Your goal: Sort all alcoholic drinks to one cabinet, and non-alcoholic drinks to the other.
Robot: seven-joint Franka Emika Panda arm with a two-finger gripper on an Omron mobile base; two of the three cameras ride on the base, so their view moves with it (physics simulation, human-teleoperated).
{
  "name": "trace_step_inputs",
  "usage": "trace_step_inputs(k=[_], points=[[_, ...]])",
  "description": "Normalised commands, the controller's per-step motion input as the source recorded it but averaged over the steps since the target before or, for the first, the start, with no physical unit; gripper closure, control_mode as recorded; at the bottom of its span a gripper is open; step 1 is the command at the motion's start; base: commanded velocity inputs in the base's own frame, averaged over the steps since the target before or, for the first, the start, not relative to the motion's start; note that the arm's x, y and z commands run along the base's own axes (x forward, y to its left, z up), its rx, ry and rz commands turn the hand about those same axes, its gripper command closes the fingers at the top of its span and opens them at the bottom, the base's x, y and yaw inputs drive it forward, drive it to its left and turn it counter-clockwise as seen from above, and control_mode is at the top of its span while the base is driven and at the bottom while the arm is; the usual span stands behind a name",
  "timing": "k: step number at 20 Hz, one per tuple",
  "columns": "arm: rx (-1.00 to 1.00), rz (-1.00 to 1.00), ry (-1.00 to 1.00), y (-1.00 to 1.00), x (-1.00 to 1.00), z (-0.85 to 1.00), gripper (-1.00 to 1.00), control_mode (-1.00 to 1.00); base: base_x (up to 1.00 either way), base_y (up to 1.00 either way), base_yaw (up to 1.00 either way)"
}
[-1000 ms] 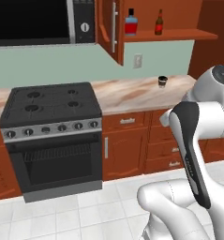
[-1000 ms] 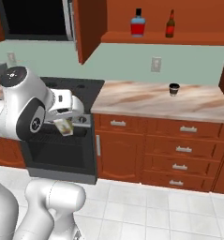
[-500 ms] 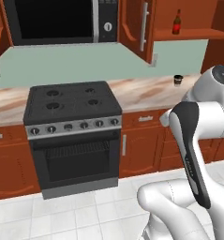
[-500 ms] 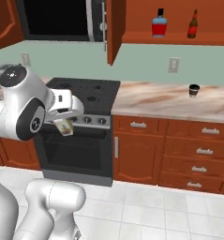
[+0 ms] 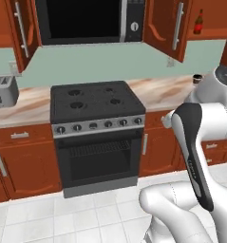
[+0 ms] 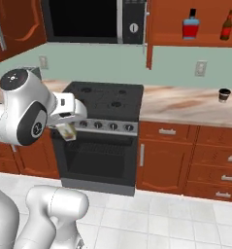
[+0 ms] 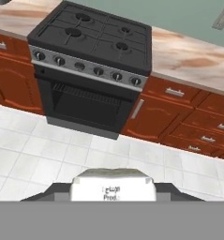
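- The carton (image 7: 112, 186) is cut by the hand view's bottom; its small dark print is too blurred to read.
- In the right base view the carton (image 6: 66, 131) is half hidden under the white hand, and the fingers gripping it are hidden.
- The toaster (image 5: 2, 91) is cut by the left edge.
- The arm partly covers the cup (image 5: 196, 78).
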Motion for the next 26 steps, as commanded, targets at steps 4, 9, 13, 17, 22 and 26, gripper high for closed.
trace_step_inputs(k=[4,9,13,17,22,26], points=[[0.0,0.0,0.0,0.0,0.0,0.0,1.0,1.0,0.0,0.72,0.0],[0.0,0.0,0.0,0.0,0.0,0.0,1.0,1.0,0.0,0.75,0.0],[0.0,0.0,0.0,0.0,0.0,0.0,1.0,1.0,0.09,0.71,0.0],[0.0,0.0,0.0,0.0,0.0,0.0,1.0,1.0,0.18,0.67,-0.01],[0.0,0.0,0.0,0.0,0.0,0.0,1.0,1.0,0.35,0.61,-0.01],[0.0,0.0,0.0,0.0,0.0,0.0,1.0,1.0,0.46,0.51,0.0]])
